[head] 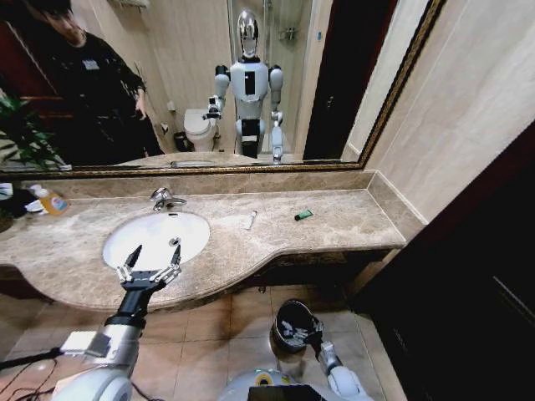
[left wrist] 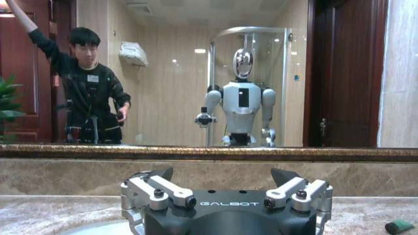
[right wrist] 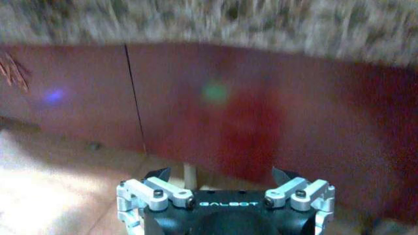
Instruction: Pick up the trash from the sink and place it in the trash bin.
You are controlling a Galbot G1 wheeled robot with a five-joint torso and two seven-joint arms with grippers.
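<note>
l gripper [head: 154, 259] over sink [head: 125, 238] front rim, fingers spread, empty; white tube [head: 251, 220] & green packet [head: 303, 215] on bench, well apart to its right. r gripper [head: 294, 332] low by trash bin [head: 284, 316], fingers spread.

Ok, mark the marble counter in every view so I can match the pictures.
Head view: the counter runs across the middle, around the sink.
Left wrist view: the stone surface just beyond the left claw.
Right wrist view: the speckled stone edge beyond the right claw, over a reddish panel.
Shared landmark, head and left wrist: the green packet lying on it.
</note>
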